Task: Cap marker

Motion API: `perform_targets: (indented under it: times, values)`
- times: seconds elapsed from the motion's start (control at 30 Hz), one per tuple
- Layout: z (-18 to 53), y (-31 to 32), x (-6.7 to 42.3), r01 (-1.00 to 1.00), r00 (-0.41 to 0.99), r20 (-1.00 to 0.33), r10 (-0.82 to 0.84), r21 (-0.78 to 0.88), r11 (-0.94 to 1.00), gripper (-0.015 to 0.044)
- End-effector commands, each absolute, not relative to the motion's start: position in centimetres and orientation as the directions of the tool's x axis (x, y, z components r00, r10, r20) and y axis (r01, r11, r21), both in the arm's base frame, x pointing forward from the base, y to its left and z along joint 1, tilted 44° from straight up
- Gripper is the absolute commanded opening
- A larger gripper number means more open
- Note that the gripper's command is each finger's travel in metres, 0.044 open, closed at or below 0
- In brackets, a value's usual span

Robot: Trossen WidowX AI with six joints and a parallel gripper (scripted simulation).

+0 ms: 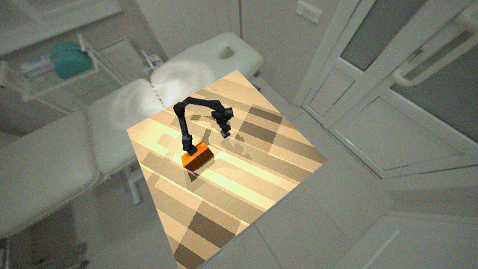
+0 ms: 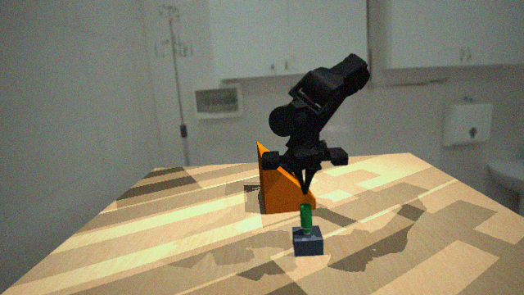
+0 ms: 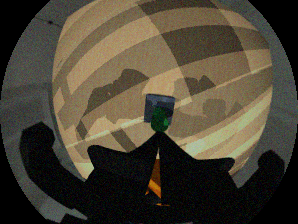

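Note:
A green cap sits on the marker, which stands upright in the dark grey holder block on the table. My gripper is shut and empty. Its fingertips meet in a point just above the cap's top, with a small gap between them and the cap. In the wrist view the closed fingers point at the cap from below.
The orange base of the arm stands on the wooden table behind the holder block. The table's edges fall away on all sides. A padded couch is beside the table.

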State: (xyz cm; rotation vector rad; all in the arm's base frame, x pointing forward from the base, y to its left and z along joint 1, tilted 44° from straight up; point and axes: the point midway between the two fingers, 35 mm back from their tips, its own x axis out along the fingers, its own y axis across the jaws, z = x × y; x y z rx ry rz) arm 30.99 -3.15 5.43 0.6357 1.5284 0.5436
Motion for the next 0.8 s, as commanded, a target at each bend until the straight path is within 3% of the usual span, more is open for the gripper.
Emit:
perform_targets:
  times: [0.0, 0.77]
  values:
    - [5.2, -2.9, 31.0, 0.066, -0.013, -0.730, 0.683, 0.681, 0.729, 0.0000]
    - [2.8, -0.6, 30.9, 0.066, -0.013, -0.729, 0.684, 0.682, 0.728, 0.0000]
